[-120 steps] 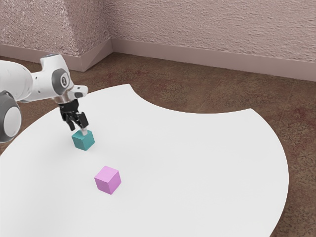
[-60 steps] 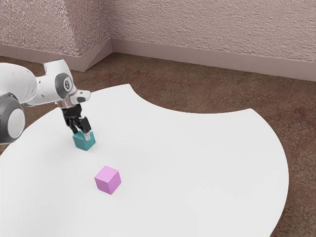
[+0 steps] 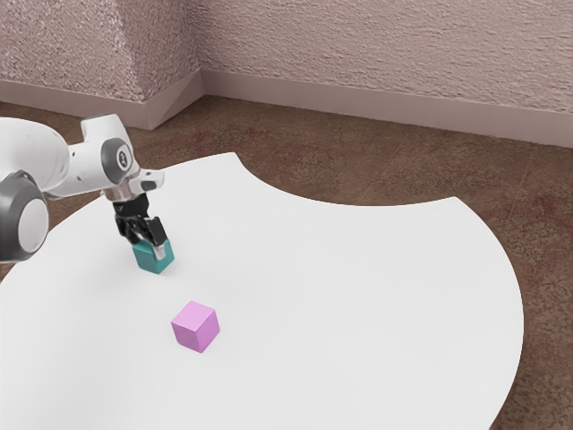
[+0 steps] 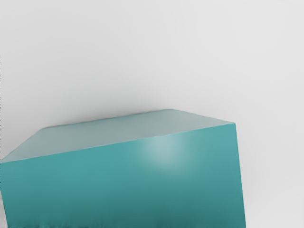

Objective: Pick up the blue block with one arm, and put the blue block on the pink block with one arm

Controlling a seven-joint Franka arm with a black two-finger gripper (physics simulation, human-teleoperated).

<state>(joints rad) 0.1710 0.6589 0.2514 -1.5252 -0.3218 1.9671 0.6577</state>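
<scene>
1. The black two-finger gripper [image 3: 148,235] on the white robot arm [image 3: 63,166] is sitting low over the small teal-blue cube block [image 3: 155,260]. Whether it is spread or pinching the cube cannot be told.
2. The blue block is resting on the table toward the exterior view's left. The small pink cube block [image 3: 195,325] is lying nearer the camera, apart from it, with bare table between them.
3. In the wrist view, the blue block [image 4: 128,180] is looming just under the hand.
4. The grasp seems to be the step in hand. To go well, it is calling for a square, centred squeeze on two opposite flat faces, then a straight lift; an off-centre hold could twist the cube.
5. The smooth, white, rounded table [image 3: 358,305] is standing on a mottled brown floor [image 3: 358,152], and rough pinkish walls [image 3: 376,45] are meeting in a corner behind it.
</scene>
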